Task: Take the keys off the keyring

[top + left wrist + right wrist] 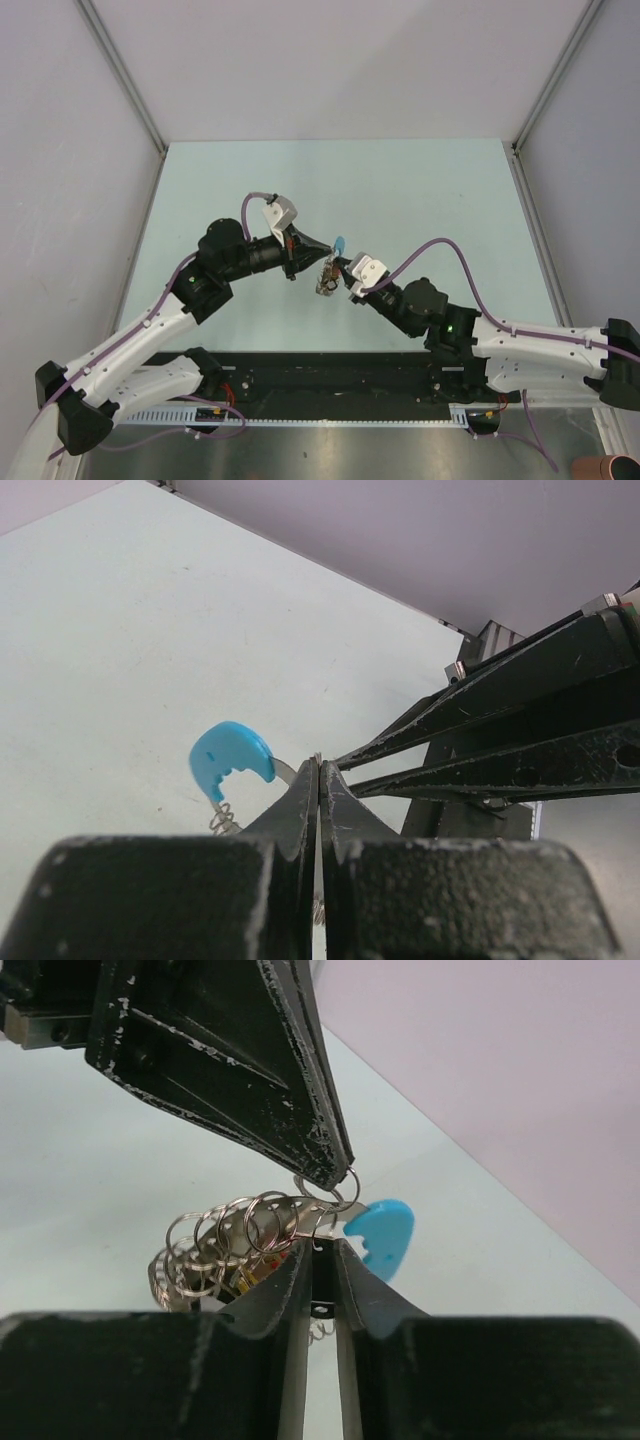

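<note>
Above the middle of the pale green table [420,190], well clear of its surface, the two arms are standing tip to tip. On the left, the left gripper [321,254] is pointing inward with its jaws pressed tight together, and it is pinching one small wire loop at the top of the keyring [232,1228]; the rest of that keyring is hanging below as a bunched string of silvery loops, with its light-blue tab [232,761] sticking out on the far side; a key with a red head [263,1266] is peeking from under the bundle, and the dark key is hiding from me. To the right, the right gripper [320,1252] is facing the same spot, its jaws sitting a hair apart with a sliver of metal showing between the tips; it is apparently nipping the wire just beside the tab. I am judging this to be the prising step; to do it well, the left should be holding firm while the right is easing the wire open and sliding a key along it in small moves; pulling hard is risking the whole bunch slipping free and dropping.
</note>
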`<move>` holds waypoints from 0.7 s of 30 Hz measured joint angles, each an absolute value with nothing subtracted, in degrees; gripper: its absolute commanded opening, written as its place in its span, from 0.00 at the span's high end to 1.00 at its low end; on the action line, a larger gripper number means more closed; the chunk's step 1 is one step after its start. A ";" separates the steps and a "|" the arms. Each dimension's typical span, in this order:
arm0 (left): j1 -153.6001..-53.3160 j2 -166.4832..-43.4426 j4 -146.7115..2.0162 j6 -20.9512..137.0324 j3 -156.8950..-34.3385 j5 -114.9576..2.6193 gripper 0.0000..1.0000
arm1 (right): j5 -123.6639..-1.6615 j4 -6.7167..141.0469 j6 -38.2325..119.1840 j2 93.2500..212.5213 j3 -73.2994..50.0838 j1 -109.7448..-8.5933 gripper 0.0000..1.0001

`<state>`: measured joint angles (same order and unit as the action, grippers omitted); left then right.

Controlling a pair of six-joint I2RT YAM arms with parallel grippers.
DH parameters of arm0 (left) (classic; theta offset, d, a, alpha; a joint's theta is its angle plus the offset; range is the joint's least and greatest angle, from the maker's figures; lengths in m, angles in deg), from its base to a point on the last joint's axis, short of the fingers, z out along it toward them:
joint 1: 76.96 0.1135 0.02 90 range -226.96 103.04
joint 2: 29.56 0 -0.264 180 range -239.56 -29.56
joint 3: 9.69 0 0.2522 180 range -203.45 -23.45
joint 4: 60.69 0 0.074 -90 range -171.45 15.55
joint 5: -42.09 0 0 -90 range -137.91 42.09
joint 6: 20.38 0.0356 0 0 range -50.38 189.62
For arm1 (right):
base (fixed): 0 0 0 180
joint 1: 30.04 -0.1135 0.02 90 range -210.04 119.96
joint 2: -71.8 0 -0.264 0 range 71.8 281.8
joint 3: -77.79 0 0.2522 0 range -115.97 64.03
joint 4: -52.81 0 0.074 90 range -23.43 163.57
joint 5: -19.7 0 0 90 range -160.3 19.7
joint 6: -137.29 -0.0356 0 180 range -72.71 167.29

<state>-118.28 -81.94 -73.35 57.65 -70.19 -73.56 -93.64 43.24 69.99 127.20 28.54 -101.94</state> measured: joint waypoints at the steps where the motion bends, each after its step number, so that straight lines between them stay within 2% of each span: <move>1: -118.28 -81.94 -73.35 57.65 -70.23 -73.54 1.00 | -94.40 43.04 70.01 127.25 28.56 -102.09 0.83; 8: -118.28 -81.94 -73.72 57.68 -70.84 -73.54 1.00 | -97.48 42.58 70.01 127.25 28.54 -102.42 0.83; 16: -118.30 -81.94 -73.72 57.63 -70.84 -73.56 1.00 | -95.58 41.84 69.92 127.92 28.56 -102.42 0.80; 21: -118.30 -81.94 -73.70 57.61 -70.84 -73.56 0.99 | -94.38 40.35 69.90 128.73 28.56 -102.47 0.82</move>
<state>-118.30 -81.94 -73.70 57.61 -70.84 -73.56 -94.38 40.35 69.90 128.73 28.56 -102.47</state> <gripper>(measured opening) 0.005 0.201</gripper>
